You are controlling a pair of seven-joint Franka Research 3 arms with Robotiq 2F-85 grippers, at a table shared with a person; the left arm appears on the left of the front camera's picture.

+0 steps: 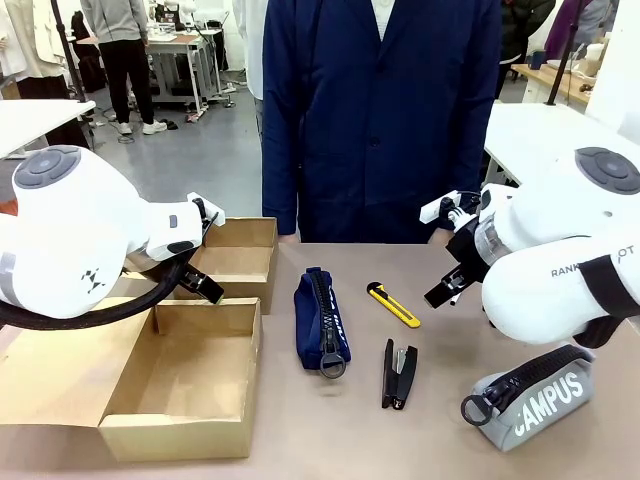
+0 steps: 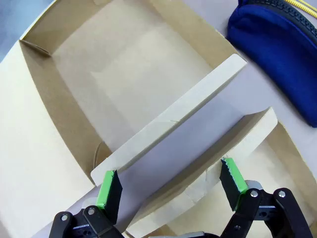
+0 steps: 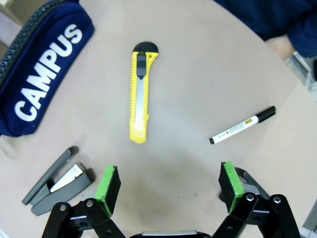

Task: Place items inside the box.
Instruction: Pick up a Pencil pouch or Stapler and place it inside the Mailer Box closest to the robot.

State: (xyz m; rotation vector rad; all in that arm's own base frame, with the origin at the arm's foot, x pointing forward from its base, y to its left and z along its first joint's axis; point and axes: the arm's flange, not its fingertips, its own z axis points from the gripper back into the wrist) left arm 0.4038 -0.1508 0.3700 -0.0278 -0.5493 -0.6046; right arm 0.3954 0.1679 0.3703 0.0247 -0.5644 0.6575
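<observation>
L gripper: jaws wide apart, green pads bare, nothing gripped. Cardboard box open beyond fingers. Flap runs diag. from one pad toward pouch. Navy blue zip pouch top right on table, near box.

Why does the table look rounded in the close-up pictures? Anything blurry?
Right wrist view: the wide lens curves the table edge; the knife is sharp. Left wrist view: the box is evenly lit, without glare. Front view: soft shadows under the stapler.
</observation>
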